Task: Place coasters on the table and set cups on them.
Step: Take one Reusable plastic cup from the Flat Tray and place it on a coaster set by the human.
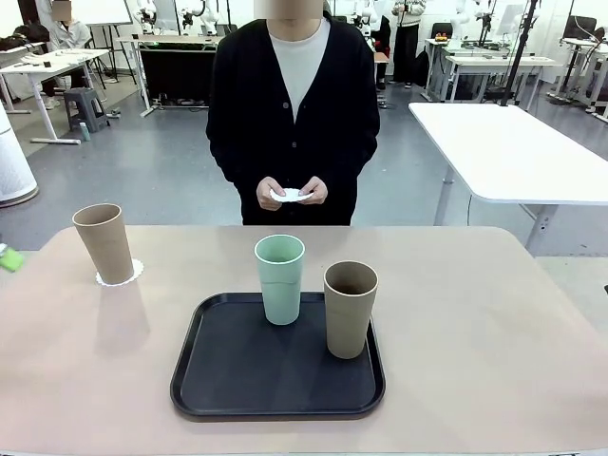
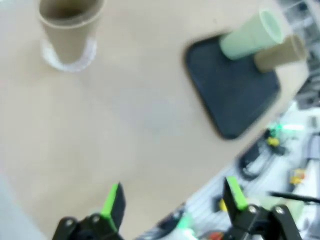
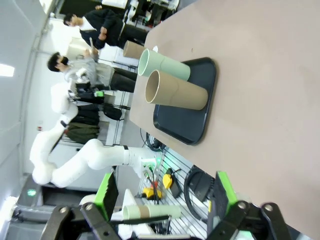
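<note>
A tan-brown cup [image 1: 104, 243] stands on a white lace-edged coaster [image 1: 122, 275] at the table's [image 1: 494, 323] left, seen again as the cup [image 2: 70, 25] on its coaster [image 2: 70, 61] in the left wrist view. A mint green cup [image 1: 280, 278] and a second tan cup [image 1: 350, 309] stand on the black tray [image 1: 237, 375]. The person across the table holds another coaster [image 1: 291, 196] in both hands. My left gripper [image 2: 172, 200] is open above the bare tabletop. My right gripper [image 3: 162, 197] is open off the table's near side, facing the green cup [image 3: 165, 66] and tan cup [image 3: 175, 92].
A white table [image 1: 513, 142] stands behind at the right. A green finger of my left gripper shows in the air at the table's far left edge. Bare tabletop lies to the right of the tray and in front of the person.
</note>
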